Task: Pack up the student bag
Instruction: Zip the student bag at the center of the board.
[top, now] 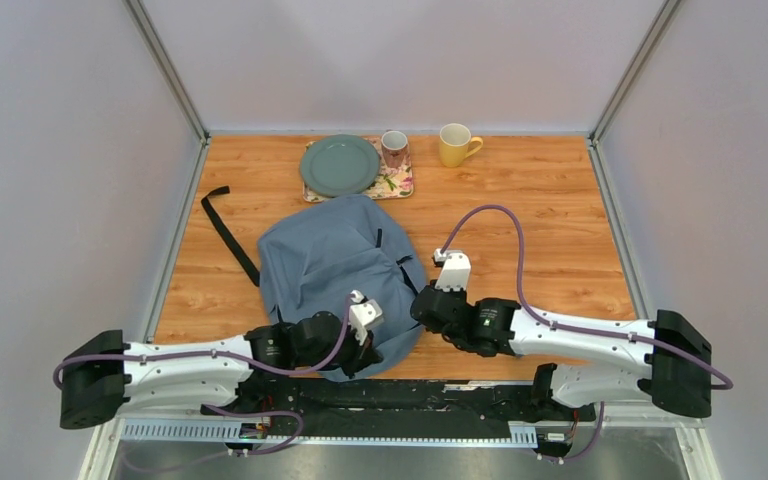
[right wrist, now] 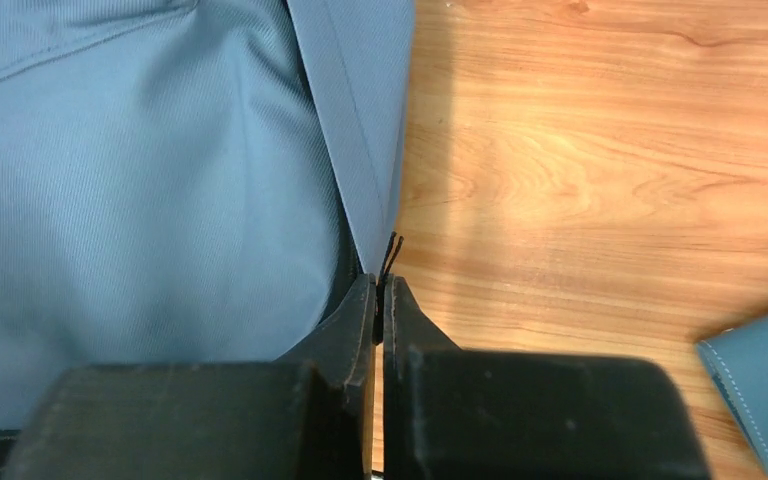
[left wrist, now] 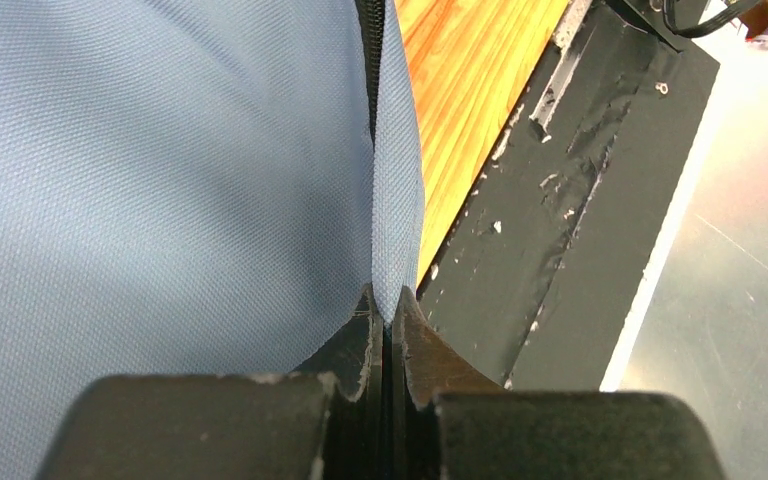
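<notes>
The student bag (top: 335, 262), grey-blue fabric, lies flat in the middle of the wooden table. My left gripper (top: 362, 352) is at its near edge. In the left wrist view this gripper (left wrist: 387, 305) is shut, pinching a fold of the bag's fabric (left wrist: 397, 210) beside the black zipper (left wrist: 370, 60). My right gripper (top: 423, 300) is at the bag's right edge. In the right wrist view it (right wrist: 380, 285) is shut on a thin black cord (right wrist: 392, 250) that sticks out at the bag's (right wrist: 160, 220) seam.
At the back stand a green plate (top: 340, 165) and a patterned mug (top: 394, 148) on a floral tray (top: 398, 184), with a yellow mug (top: 455, 144) to the right. A black strap (top: 226, 232) trails left. A teal stitched corner (right wrist: 760, 385) lies near my right gripper.
</notes>
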